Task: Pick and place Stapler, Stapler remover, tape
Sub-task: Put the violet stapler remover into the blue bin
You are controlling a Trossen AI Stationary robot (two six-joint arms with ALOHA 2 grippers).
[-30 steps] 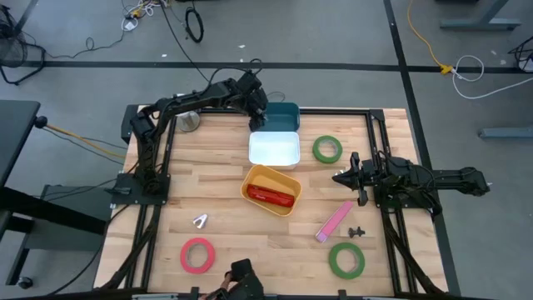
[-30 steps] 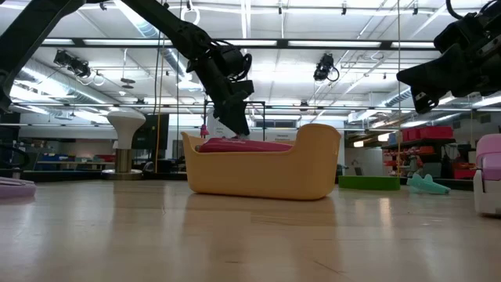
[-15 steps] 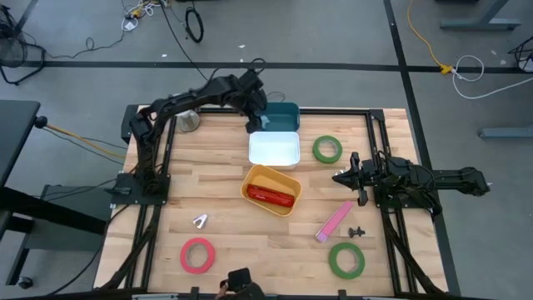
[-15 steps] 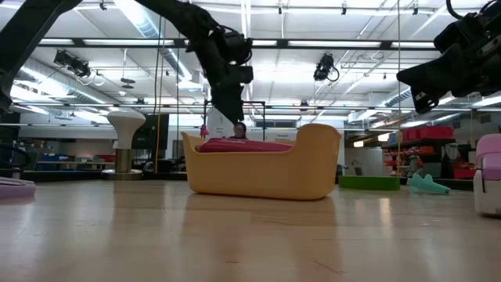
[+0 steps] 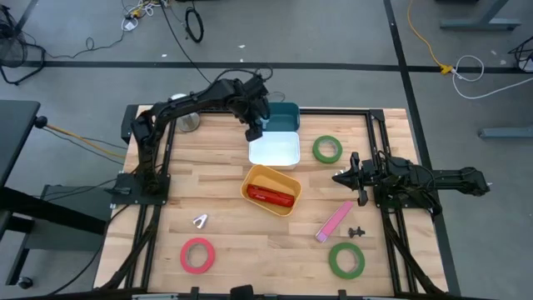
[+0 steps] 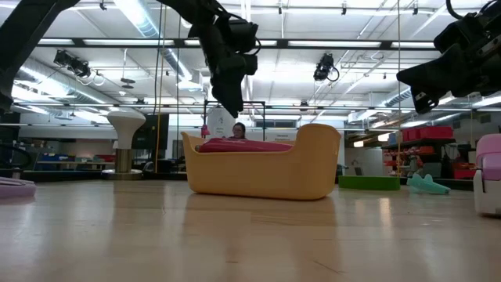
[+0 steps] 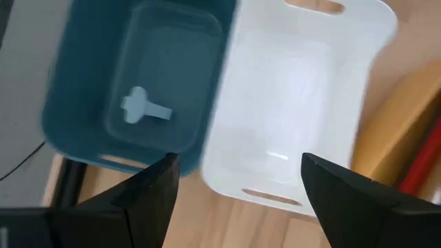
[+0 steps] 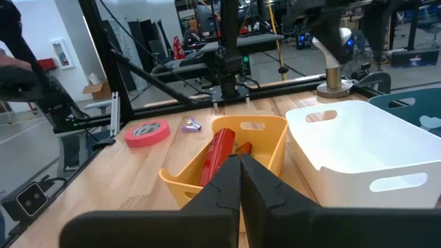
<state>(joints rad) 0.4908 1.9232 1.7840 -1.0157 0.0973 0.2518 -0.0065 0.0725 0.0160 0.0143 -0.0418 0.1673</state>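
My left gripper (image 5: 252,132) hangs open and empty above the near left corner of the blue bin (image 5: 281,116), beside the white bin (image 5: 274,149). A small pale blue piece (image 7: 145,108) lies on the blue bin's floor. A red stapler (image 5: 272,196) lies in the yellow bin (image 5: 258,176). One green tape roll (image 5: 327,149) lies flat right of the white bin, another (image 5: 346,259) at the near right, and the red roll (image 5: 197,255) at the near left. My right gripper (image 5: 336,177) is shut and empty, held above the table's right side.
A pink oblong object (image 5: 333,222) and a small black piece (image 5: 356,231) lie at the near right. A small silver piece (image 5: 201,221) lies at the near left. A grey round stand (image 5: 190,122) sits at the far left corner.
My left gripper has risen from just over the blue bin and come a little toward the table's near edge. My right arm has kept still.
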